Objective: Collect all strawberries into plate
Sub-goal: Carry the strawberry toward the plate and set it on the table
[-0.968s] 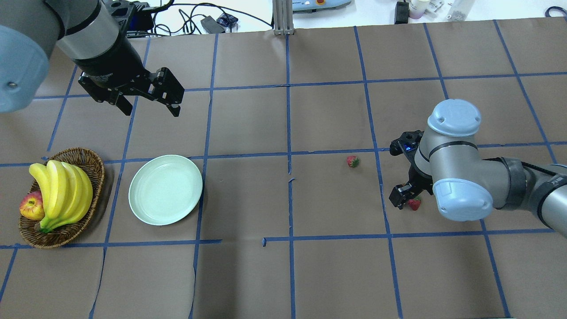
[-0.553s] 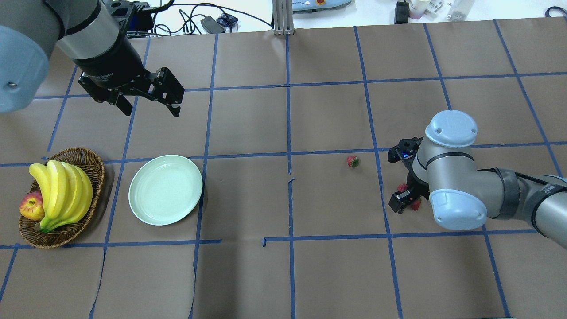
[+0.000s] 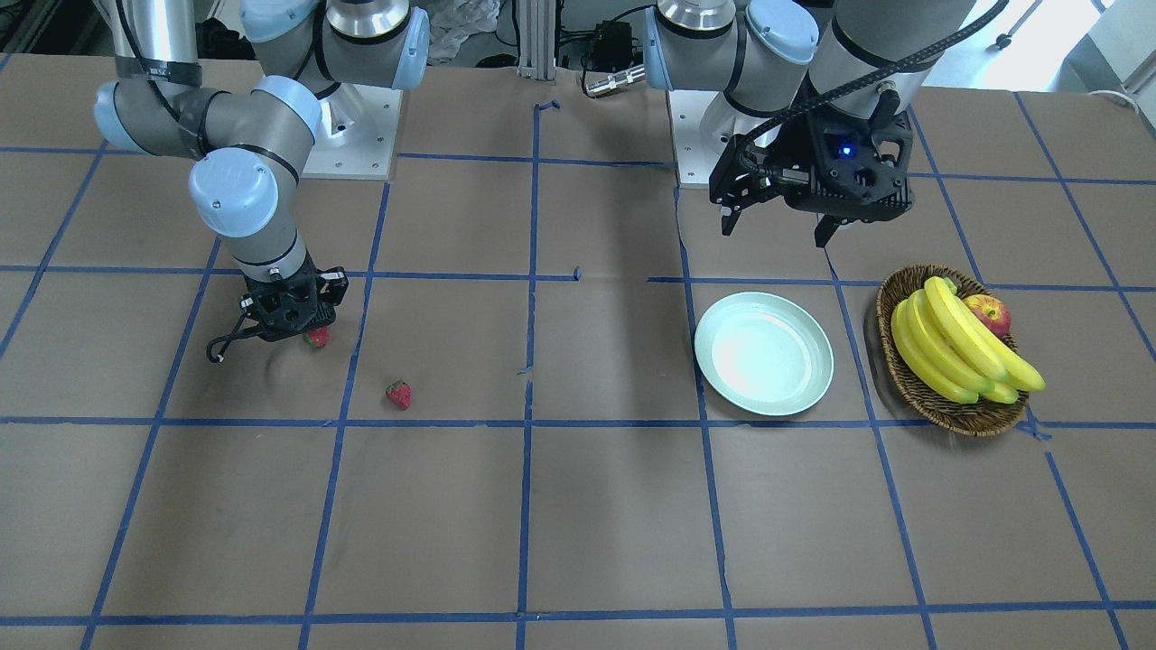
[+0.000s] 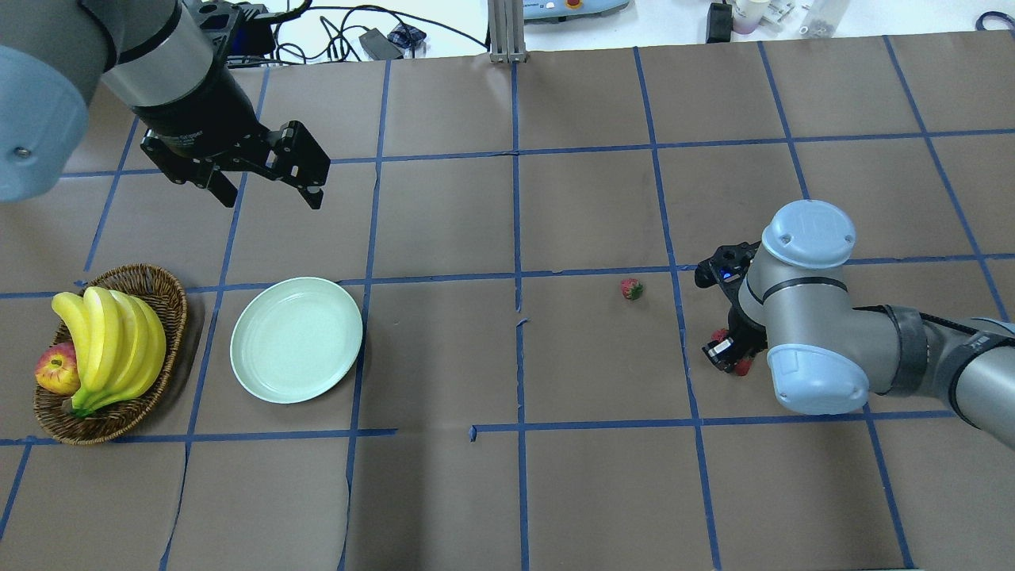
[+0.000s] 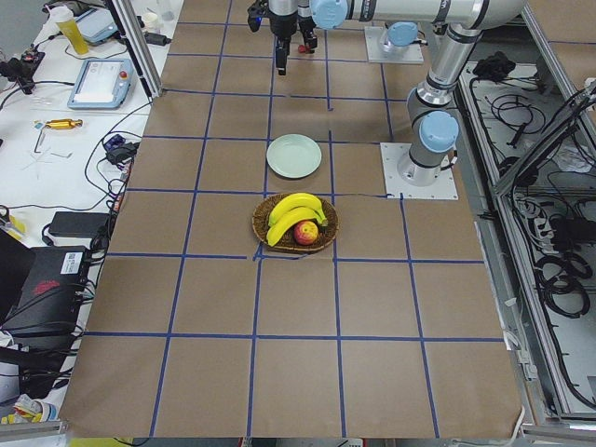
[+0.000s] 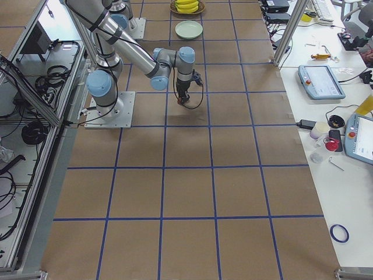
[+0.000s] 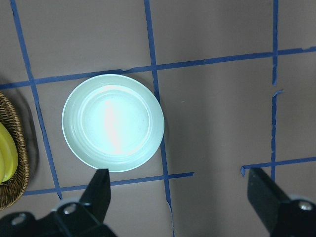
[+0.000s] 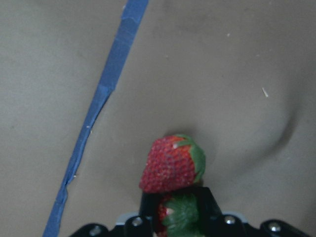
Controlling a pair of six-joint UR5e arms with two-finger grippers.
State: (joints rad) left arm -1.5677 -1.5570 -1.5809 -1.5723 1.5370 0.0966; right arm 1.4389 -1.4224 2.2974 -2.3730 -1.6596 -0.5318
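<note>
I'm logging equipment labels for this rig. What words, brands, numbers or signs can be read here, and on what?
White lettering on the black left gripper: too blurred to read.
Dark marking on the right arm's grey sleeve: too small to read.
Round pale mint plate, brown wicker basket, brown paper table: no text.

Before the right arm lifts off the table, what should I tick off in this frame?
1. Grip: the right gripper has its fingers close on both sides of the held strawberry in the wrist view: ok.
2. Neighbour strawberry sits right at the fingertips and may get nudged on the lift: not ok.
3. Third strawberry lies free on the table, apart from the arm: ok.
4. Plate is empty and uncovered: ok.
5. Left gripper is open, holds nothing and is set back from the plate: ok.
6. How firmly the held strawberry is clamped: cannot tell.
</note>
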